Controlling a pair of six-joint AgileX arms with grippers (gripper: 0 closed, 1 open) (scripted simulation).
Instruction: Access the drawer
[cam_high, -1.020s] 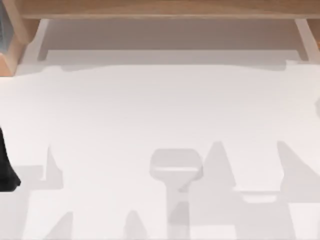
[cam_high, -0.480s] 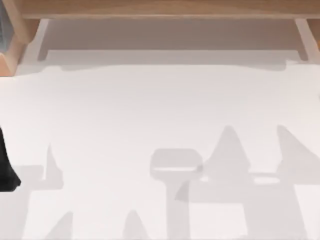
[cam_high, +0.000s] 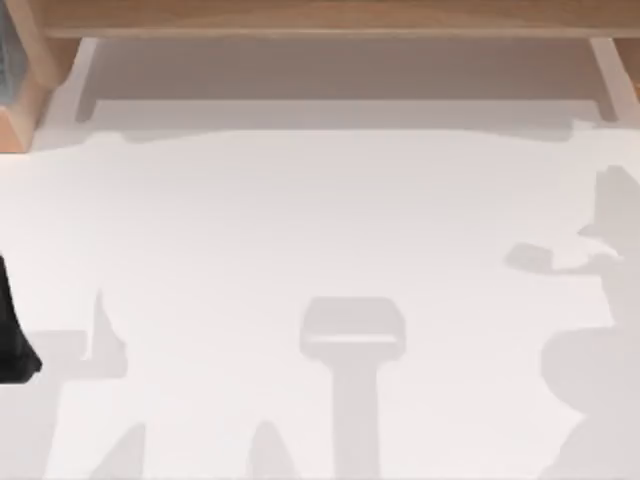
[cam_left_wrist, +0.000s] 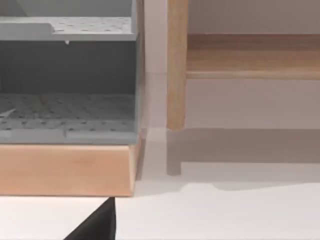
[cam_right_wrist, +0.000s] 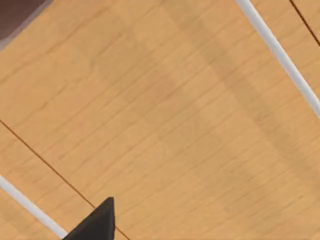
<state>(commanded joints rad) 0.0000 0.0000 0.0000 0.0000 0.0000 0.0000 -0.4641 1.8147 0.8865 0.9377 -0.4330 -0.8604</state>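
Left arm parked at the desk's left edge

A dark bit of the left arm (cam_high: 14, 335) is seen low there; jaw state can't be told. Wooden cabinet (cam_high: 300, 18) with its drawers (cam_right_wrist: 165, 110) is set along the desk's (cam_high: 300, 230) far edge.

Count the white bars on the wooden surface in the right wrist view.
2. The first white bar crosses the wooden surface at one corner; the second white bar crosses the opposite corner. Others may be hidden outside the picture.

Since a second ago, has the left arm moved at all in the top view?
No. The left arm sits at the same spot on the top view's left edge, same gap below the wooden corner. Only shadows on the table shifted rightward.
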